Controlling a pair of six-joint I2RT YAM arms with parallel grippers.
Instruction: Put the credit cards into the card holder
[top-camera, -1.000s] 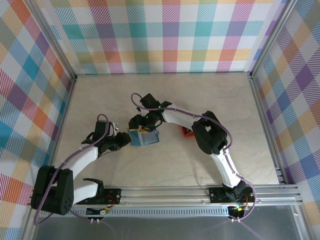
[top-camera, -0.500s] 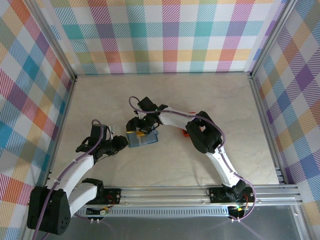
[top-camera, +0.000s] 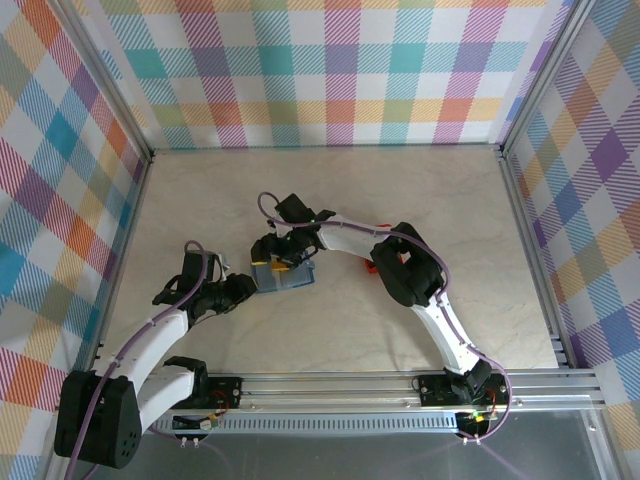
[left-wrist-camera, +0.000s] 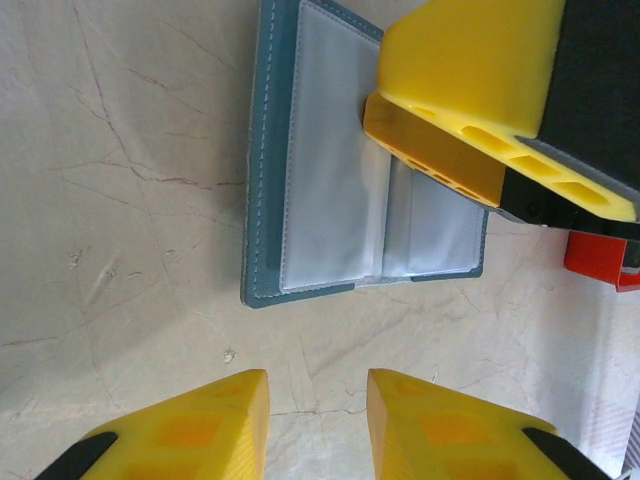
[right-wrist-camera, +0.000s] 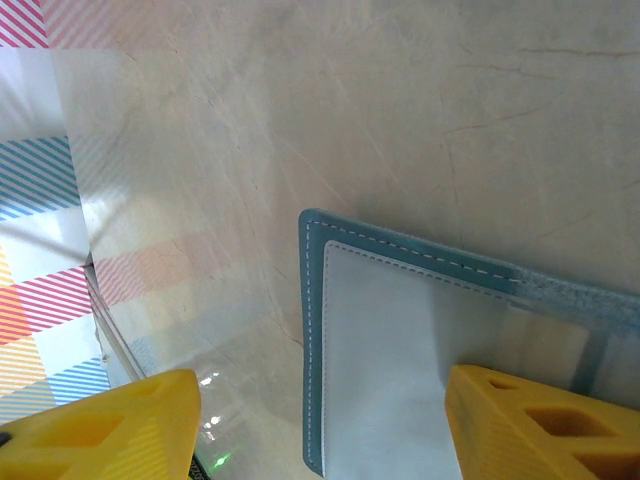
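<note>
One blue card holder (left-wrist-camera: 330, 215) lies opened flat on the tabletop (left-wrist-camera: 120, 150), clear pockets up. The right hand (top-camera: 283, 258) is above it, jaws wide and empty, with one yellow finger (left-wrist-camera: 450, 80) over a pocket. Just beside its edge the left hand (left-wrist-camera: 318, 420) points at it, jaws narrowly apart and gripping nothing; a red tray (left-wrist-camera: 600, 262) sits beyond the right hand.
</note>
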